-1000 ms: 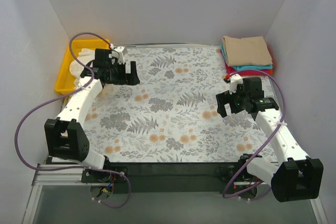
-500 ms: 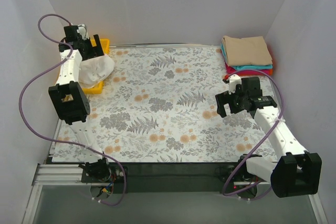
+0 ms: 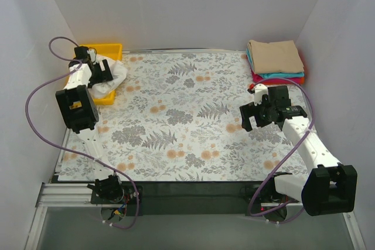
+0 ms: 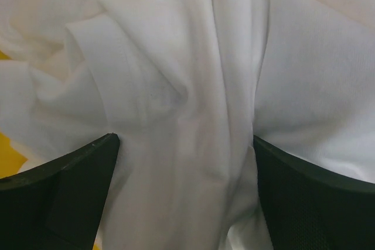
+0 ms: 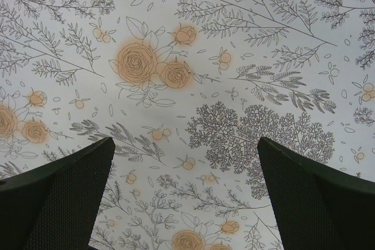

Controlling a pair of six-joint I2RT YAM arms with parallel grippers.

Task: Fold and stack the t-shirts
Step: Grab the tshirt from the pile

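A crumpled white t-shirt (image 3: 115,75) lies in the yellow bin (image 3: 109,47) at the back left and spills over its right rim onto the cover. My left gripper (image 3: 101,73) is down on it. In the left wrist view the jaws (image 4: 183,140) stand wide apart with bunched white cloth (image 4: 176,74) between them. Folded t-shirts are stacked at the back right: tan (image 3: 275,55) on top, teal (image 3: 281,76) and red (image 3: 290,80) below. My right gripper (image 3: 254,117) is open and empty above the floral cover (image 5: 184,140).
The floral table cover (image 3: 187,121) spans the whole table. White walls close in the back and both sides. Purple cables loop beside each arm.
My left arm has swung from the cover beside the bin back over the bin and come down onto the white t-shirt. The right arm has barely moved.
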